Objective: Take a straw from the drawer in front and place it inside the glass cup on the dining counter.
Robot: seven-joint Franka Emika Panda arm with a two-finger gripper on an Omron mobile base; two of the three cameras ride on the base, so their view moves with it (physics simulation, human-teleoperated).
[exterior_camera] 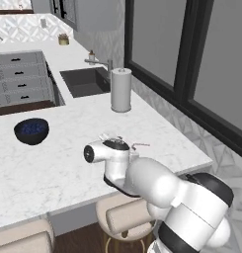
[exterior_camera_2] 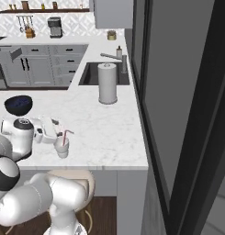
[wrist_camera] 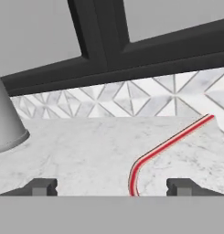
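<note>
The glass cup stands on the dining counter near its front edge. The straw stands in the cup and leans with its bent top to the right. My gripper is just left of the cup at straw height. In the hand view my gripper is open. Its fingertips sit wide apart, and the red straw rises between them, touching neither. From the left base, my arm hides the cup and just the straw's bent tip shows. A grey drawer juts out at the far cabinets.
A dark blue bowl sits on the counter, left of my arm. A tall paper-towel roll stands by the sink. Dark window frames run along the right. Beige stools line the counter's near edge.
</note>
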